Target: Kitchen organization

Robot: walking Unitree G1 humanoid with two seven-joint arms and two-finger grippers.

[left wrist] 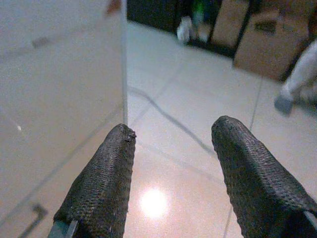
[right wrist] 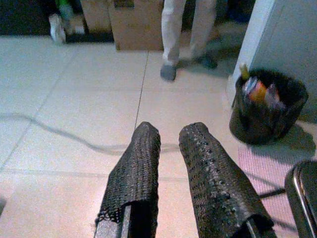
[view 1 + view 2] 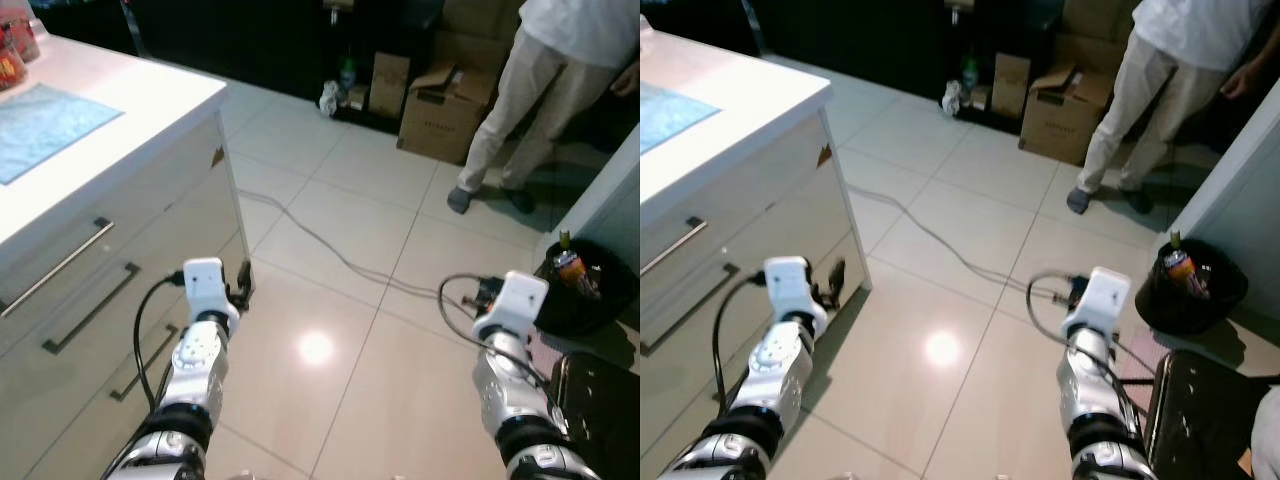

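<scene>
A white kitchen counter [image 3: 130,100] with handled drawers [image 3: 95,308] stands on my left. On its top lie a light blue cloth [image 3: 45,120] and red packets [image 3: 12,45] at the far corner. My left gripper [image 1: 171,129] is open and empty, held low beside the cabinet's corner [image 3: 240,285]. My right gripper [image 2: 171,130] hangs over the tiled floor with its fingers close together and nothing between them, and a black waste bin [image 2: 267,111] holding bottles and cans is ahead to its right.
A person [image 3: 540,90] in light trousers stands at the back right near cardboard boxes [image 3: 445,105]. A grey cable [image 3: 330,250] runs across the floor tiles. A dark chair frame [image 3: 600,400] is at the lower right. A white panel [image 3: 610,195] rises behind the bin.
</scene>
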